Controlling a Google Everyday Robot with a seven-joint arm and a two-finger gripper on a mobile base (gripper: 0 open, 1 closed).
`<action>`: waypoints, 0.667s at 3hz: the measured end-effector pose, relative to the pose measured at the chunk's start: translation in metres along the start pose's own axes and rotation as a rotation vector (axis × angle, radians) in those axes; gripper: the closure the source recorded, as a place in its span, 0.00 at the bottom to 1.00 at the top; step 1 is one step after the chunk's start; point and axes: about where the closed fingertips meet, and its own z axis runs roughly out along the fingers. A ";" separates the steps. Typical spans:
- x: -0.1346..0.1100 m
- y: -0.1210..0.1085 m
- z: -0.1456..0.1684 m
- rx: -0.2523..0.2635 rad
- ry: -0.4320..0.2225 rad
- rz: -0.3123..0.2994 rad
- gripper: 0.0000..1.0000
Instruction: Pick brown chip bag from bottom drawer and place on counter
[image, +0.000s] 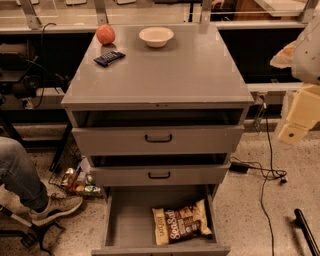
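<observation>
The brown chip bag (181, 223) lies flat in the open bottom drawer (127, 220), toward its front right, with white script lettering facing up. The counter (170, 70) is the grey top of the drawer cabinet. My gripper (295, 122) is at the right edge of the view, cream-coloured, hanging beside the cabinet well above the height of the counter. It is well above and to the right of the bag and touches nothing.
On the counter stand a white bowl (156, 36), a red apple (105, 34) and a small dark candy bar (109, 58). The two upper drawers (158, 138) are slightly pulled out. A seated person's leg and shoe (30, 190) are at the left. Cables (265, 175) lie on the floor at the right.
</observation>
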 end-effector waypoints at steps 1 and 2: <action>0.003 0.001 0.006 -0.014 -0.009 0.007 0.00; 0.017 0.008 0.040 -0.092 -0.039 0.046 0.00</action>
